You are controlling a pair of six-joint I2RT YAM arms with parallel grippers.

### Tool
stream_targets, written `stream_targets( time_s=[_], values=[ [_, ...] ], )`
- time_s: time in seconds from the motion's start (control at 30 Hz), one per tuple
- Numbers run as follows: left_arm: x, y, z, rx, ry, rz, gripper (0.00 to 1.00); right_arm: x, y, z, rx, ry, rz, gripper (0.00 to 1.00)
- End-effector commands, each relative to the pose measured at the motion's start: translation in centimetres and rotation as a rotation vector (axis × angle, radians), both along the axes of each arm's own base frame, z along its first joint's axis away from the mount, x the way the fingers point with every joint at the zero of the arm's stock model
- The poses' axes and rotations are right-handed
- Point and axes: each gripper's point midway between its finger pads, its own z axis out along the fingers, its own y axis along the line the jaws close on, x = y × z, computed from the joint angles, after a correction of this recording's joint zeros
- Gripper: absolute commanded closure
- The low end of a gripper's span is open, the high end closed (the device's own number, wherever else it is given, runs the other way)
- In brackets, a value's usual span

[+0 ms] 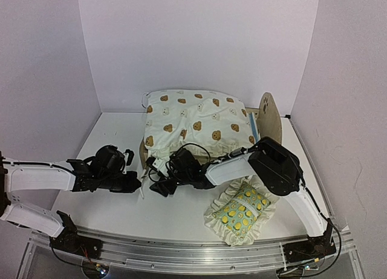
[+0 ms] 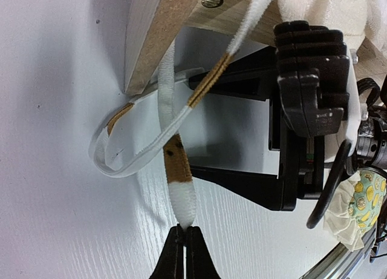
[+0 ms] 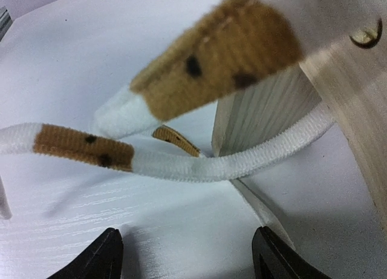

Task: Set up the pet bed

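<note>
The left gripper [image 2: 184, 232] pinches a fuzzy white-and-tan tie [image 2: 179, 188]. The right gripper [image 3: 187, 255] gapes wide beside the pet bed [image 3: 260, 112]'s pale grained-wood post, back from the table [image 1: 181, 221]'s near edge.

**Tie pinched below bed leg**

The left gripper [image 2: 184, 246] is clamped on a white-and-brown tie [image 2: 175, 170] that rises to the bed leg [image 2: 158, 31]. A second tie [image 2: 112, 155] loops on the table [image 2: 60, 218] beside that leg. To the leg's right, the right gripper [image 2: 199, 126] is spread wide.
</note>
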Motion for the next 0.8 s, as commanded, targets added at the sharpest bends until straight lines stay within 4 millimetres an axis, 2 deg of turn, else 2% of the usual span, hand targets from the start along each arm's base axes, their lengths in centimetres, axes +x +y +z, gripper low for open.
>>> stream_targets(
  time_s=[0.0,0.13,0.23,0.47,0.6,0.67,0.77],
  values=[
    [0.2,-0.3,0.2,-0.017,-0.019,-0.006,1.0,-2.9,1.6,6.0,0.122,-0.083,0.173,0.26],
    [0.2,0.0,0.6,-0.017,-0.023,-0.002,1.0,-6.1,1.1,5.9,0.091,-0.189,0.281,0.27],
    [0.5,0.7,0.8,0.0,-0.047,0.027,1.0,-6.4,1.3,5.0,0.021,-0.312,0.3,0.27],
    [0.8,1.2,1.2,0.012,-0.069,0.038,1.0,-4.2,2.0,4.4,-0.07,-0.41,0.249,0.27],
    [0.9,1.3,1.1,0.018,-0.071,0.04,1.0,-1.8,2.5,3.8,-0.138,-0.519,0.196,0.29],
    [0.9,1.3,1.1,0.017,-0.072,0.038,1.0,-0.5,2.6,2.8,-0.19,-0.569,0.176,0.31],
    [0.9,1.3,1.2,0.015,-0.073,0.038,1.0,1.4,2.4,1.8,-0.235,-0.572,0.142,0.34]
  ],
)
